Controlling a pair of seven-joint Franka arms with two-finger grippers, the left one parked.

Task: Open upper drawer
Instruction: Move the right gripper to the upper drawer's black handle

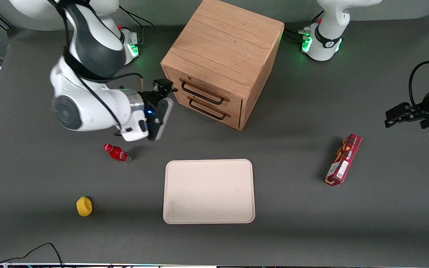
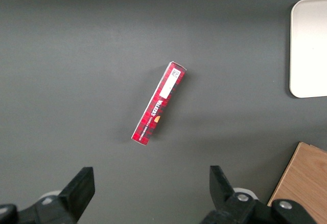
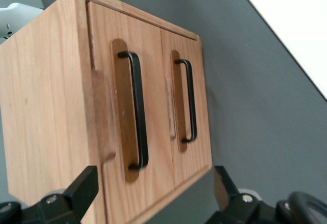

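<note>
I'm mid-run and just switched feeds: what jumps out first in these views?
The oak cabinet dominates, both drawers shut; the upper drawer shows its black handle just in front of the right arm's hand, which is open and not yet on it. Nearer the front camera lies a pale tray, with a red bottle and a yellow object toward the working arm's end, and a red box toward the parked arm's.

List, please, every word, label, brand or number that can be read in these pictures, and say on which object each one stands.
Red box: a white brand word along its side, too blurred to read; also a white label with small print, unreadable.
Red bottle: no readable label.
Oak cabinet, upper drawer, tray, yellow object: no text.
Gripper, open, just in front of the upper drawer's handle: no readable marking.
</note>
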